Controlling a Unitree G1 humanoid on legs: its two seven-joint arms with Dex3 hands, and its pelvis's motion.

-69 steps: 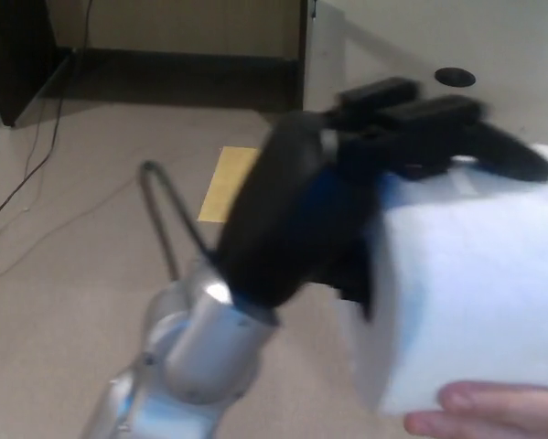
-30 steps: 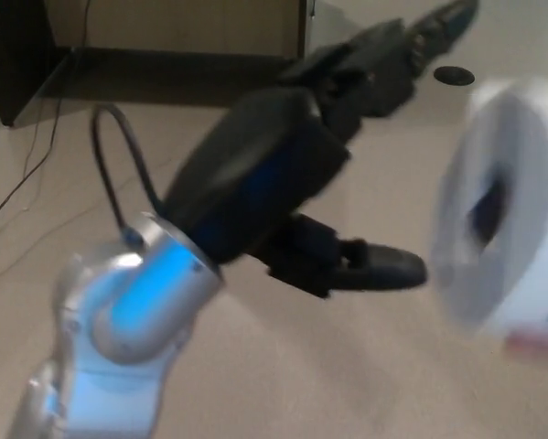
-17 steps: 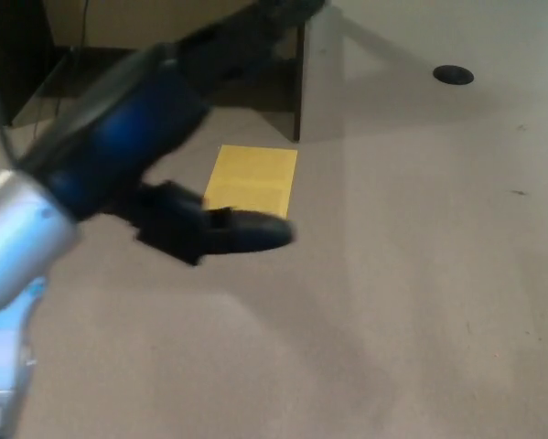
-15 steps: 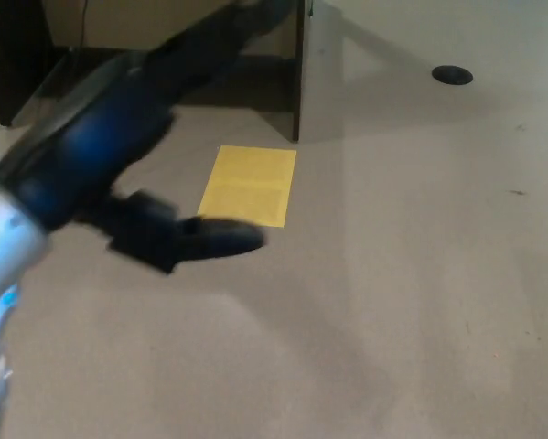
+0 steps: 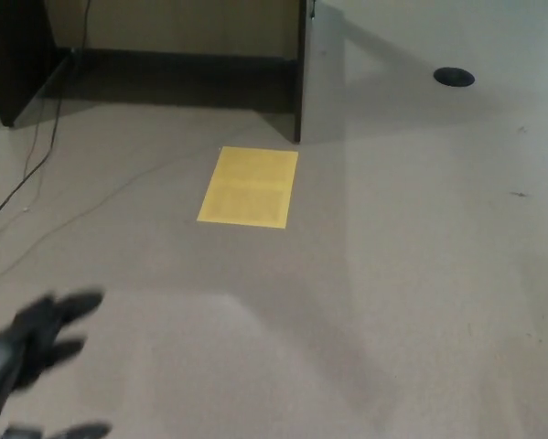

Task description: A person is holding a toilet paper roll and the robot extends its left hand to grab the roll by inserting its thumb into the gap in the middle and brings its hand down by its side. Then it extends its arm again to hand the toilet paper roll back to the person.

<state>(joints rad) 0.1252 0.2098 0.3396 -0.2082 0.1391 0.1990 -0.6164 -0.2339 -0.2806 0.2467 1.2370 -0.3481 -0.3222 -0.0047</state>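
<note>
1. Our left hand (image 5: 37, 343) sits low in the bottom-left corner, blurry, fingers spread apart and holding nothing.
2. No toilet paper roll anywhere in view, and our right hand doesn't show either.
3. A yellow sheet (image 5: 248, 186) lies flat on the beige carpet floor (image 5: 420, 274).
4. Dark desk panel (image 5: 300, 69) up top, thin cables (image 5: 36, 160) trailing left, round black disc (image 5: 454, 77) far right.

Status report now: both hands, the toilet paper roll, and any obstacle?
Left hand low at picture's lower left, open, holding nothing. Right hand not in view. White toilet paper roll not in view, nor any person. Flat yellow paper sheet lies on the floor; nothing obstructing.
</note>
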